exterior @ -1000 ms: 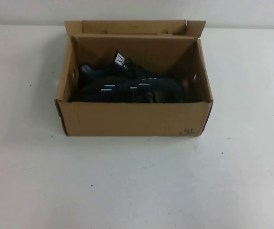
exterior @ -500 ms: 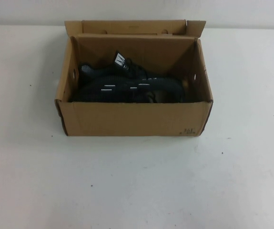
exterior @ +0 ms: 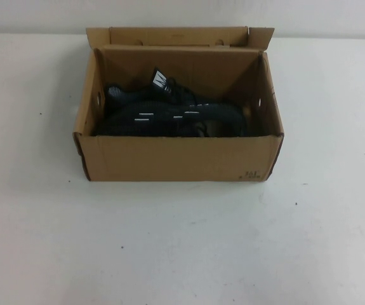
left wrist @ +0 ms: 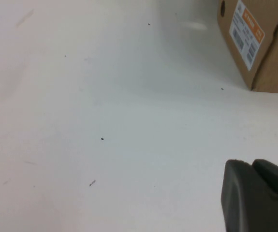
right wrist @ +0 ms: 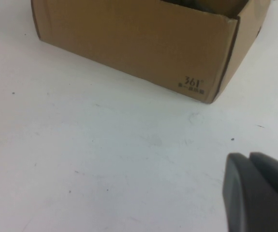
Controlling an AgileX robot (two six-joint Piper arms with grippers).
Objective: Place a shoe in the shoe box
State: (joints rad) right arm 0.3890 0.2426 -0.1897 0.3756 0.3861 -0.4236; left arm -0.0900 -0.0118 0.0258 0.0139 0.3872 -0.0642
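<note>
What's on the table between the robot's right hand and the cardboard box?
Nothing but bare white table. The right wrist view shows the shut right hand back from the shoe box, with only tiny specks between.

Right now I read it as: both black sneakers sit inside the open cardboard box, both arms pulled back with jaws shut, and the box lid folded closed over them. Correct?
Not quite. The shoe box lid stands open, flap upright at the far side, as the high view shows. The rest holds: the shoe and its twin sneaker lie inside, and the left gripper and right gripper are both back over bare table, jaws shut.
</note>
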